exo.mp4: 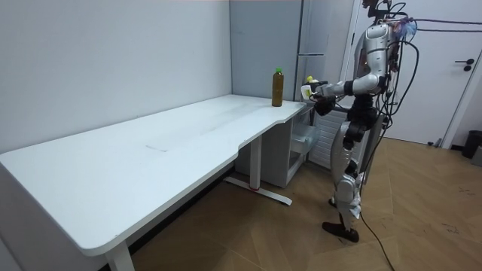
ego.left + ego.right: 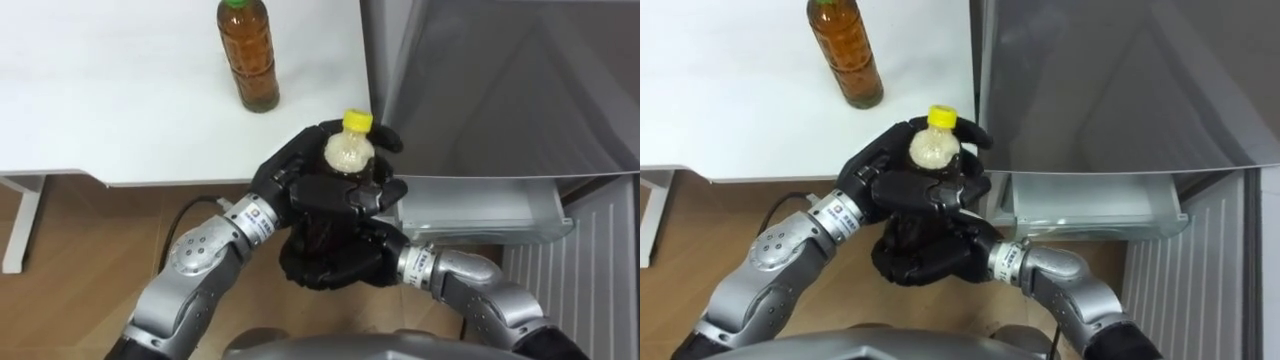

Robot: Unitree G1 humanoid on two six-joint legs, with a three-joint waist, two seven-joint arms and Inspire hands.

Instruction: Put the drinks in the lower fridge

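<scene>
A drink bottle with a yellow cap (image 2: 357, 122) and a pale neck is upright in front of my chest, held in both hands just off the table's near corner. My left hand (image 2: 288, 172) curls round its upper part from the left. My right hand (image 2: 335, 262) wraps the lower body from below, hiding most of it. A brown tea bottle with a green cap (image 2: 248, 55) stands alone on the white table (image 2: 120, 90), just beyond the held bottle. In the room view I stand at the table's end, bottle (image 1: 307, 90) held out toward the fridge (image 1: 316, 45).
The grey fridge (image 2: 500, 80) fills the right side, close beside the table's edge. Its lower drawer (image 2: 480, 212) is pulled out, pale inside, right of my hands. Wooden floor (image 2: 60, 300) lies below the table, with a white table leg (image 2: 20, 225) at far left.
</scene>
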